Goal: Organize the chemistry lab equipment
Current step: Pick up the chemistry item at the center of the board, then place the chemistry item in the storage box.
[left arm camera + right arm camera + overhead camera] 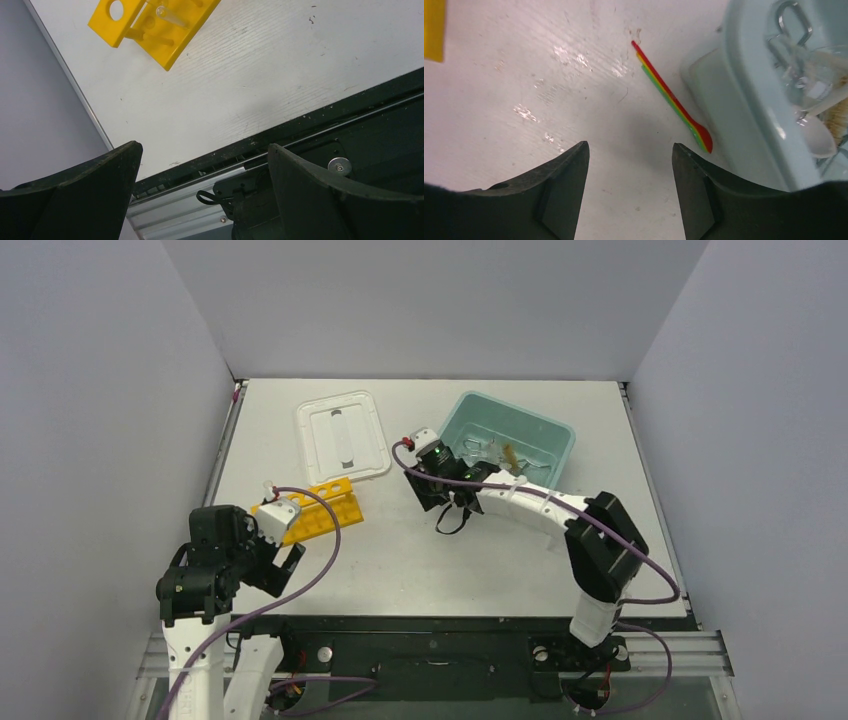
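The right gripper (630,150) hangs with its jaws parted and nothing between them, over bare white table (524,100). Just ahead of its fingers and to their right lies a nested stack of red, yellow and green spoons (674,100), flat on the tabletop, close beside the outer wall of the teal tub (744,115). Inside the tub, farther to the right, sit metal loop-handled tongs (794,20), clear glassware (819,70), a white spoon (819,137) and a tan-bristled brush (510,454), jumbled together. The left gripper (204,146) is spread wide and empty over the near edge of the table. Ahead of it and to its left lies the yellow holed rack (175,45) with a clear tube (172,16) resting on it. Beyond the rack lies the white lid (342,435), flat on the table.
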